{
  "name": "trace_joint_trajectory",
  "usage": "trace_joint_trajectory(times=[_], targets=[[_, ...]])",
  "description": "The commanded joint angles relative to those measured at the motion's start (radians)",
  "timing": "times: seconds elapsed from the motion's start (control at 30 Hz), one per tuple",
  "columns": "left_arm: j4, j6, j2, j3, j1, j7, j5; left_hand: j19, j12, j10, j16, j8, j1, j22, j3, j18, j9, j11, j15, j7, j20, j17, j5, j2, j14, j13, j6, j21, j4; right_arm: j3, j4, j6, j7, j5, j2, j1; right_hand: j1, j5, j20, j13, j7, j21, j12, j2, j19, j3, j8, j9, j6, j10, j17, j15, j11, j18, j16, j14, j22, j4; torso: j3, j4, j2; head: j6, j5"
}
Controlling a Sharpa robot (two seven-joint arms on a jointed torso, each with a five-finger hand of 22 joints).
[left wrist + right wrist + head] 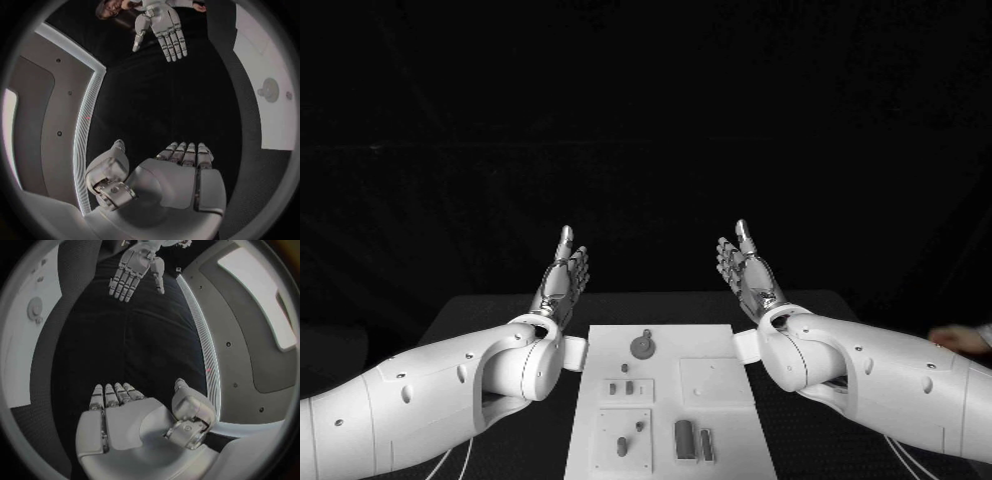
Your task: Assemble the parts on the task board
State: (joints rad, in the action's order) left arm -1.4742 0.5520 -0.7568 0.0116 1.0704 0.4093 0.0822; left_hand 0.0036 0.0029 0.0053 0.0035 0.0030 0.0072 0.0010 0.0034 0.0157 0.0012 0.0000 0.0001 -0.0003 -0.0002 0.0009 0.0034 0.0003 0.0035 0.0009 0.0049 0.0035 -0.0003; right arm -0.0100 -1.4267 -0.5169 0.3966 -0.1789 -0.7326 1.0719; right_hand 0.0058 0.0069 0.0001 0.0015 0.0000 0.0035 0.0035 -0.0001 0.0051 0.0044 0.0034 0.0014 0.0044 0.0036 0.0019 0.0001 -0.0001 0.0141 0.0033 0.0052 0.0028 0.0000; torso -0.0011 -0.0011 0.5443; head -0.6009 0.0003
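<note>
The white task board [668, 340] lies in the middle of the table between my two arms. On it are grey parts: a round knobbed piece [643, 346] near the far end, small pegs [626, 388] in the middle, and two bars [685, 439] near the front. My left hand [561, 277] is raised near the board's left edge, fingers straight and apart, holding nothing. My right hand [750, 272] mirrors it on the right, palm inward, also empty. In the wrist views each hand [169, 175] [131, 412] faces the other [159, 25] [134, 270], and the board [269, 90] [31, 315] lies to one side.
The black table [473, 320] extends past the board on both sides. A person's hand [961, 338] shows at the right edge, apart from the board.
</note>
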Motion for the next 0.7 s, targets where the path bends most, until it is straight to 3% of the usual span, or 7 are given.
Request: trace_joint_trajectory(times=[0.03, 0.23, 0.7], targets=[[-0.053, 0.178, -0.012, -0.006, -0.010, 0.095, -0.069, -0.004, -0.003, -0.005, -0.003, -0.003, -0.007, -0.001, -0.003, -0.016, -0.001, 0.000, 0.000, 0.000, 0.000, -0.001, -0.003, 0.000, -0.004, -0.001, -0.005, -0.003, 0.000, 0.004, -0.065, -0.185, 0.097, 0.131, -0.021, -0.010, -0.006, -0.007, 0.000, -0.001, 0.000, -0.003, -0.003, 0.000, -0.005, -0.004, -0.003, -0.001, -0.004, -0.004, -0.002, 0.000, 0.000, -0.014, -0.003, -0.005, -0.003, 0.000, 0.0011, 0.0011, 0.000, 0.001, 0.000], [-0.096, 0.218, -0.023, -0.012, -0.020, 0.111, -0.082, -0.004, -0.003, -0.005, -0.003, -0.003, -0.007, -0.001, -0.003, -0.016, -0.001, 0.000, 0.000, 0.000, 0.000, -0.001, -0.003, 0.000, -0.004, -0.001, -0.005, -0.003, 0.000, 0.010, -0.138, -0.248, 0.122, 0.176, -0.046, -0.021, -0.006, -0.007, 0.000, -0.001, 0.000, -0.003, -0.003, 0.000, -0.005, -0.004, -0.003, -0.001, -0.004, -0.004, -0.002, 0.000, 0.000, -0.014, -0.003, -0.005, -0.003, 0.000, 0.0011, 0.0011, 0.000, 0.001, 0.000], [-0.096, 0.218, -0.023, -0.012, -0.020, 0.111, -0.082, -0.004, -0.003, -0.005, -0.003, -0.003, -0.007, -0.001, -0.003, -0.016, -0.001, 0.000, 0.000, 0.000, 0.000, -0.001, -0.003, 0.000, -0.004, -0.001, -0.005, -0.003, 0.000, 0.010, -0.143, -0.253, 0.123, 0.179, -0.047, -0.022, -0.006, -0.007, 0.000, -0.001, 0.000, -0.003, -0.003, 0.000, -0.005, -0.004, -0.003, -0.001, -0.004, -0.004, -0.002, 0.000, 0.000, -0.014, -0.003, -0.005, -0.003, 0.000, 0.0011, 0.0011, 0.000, 0.001, 0.000]])
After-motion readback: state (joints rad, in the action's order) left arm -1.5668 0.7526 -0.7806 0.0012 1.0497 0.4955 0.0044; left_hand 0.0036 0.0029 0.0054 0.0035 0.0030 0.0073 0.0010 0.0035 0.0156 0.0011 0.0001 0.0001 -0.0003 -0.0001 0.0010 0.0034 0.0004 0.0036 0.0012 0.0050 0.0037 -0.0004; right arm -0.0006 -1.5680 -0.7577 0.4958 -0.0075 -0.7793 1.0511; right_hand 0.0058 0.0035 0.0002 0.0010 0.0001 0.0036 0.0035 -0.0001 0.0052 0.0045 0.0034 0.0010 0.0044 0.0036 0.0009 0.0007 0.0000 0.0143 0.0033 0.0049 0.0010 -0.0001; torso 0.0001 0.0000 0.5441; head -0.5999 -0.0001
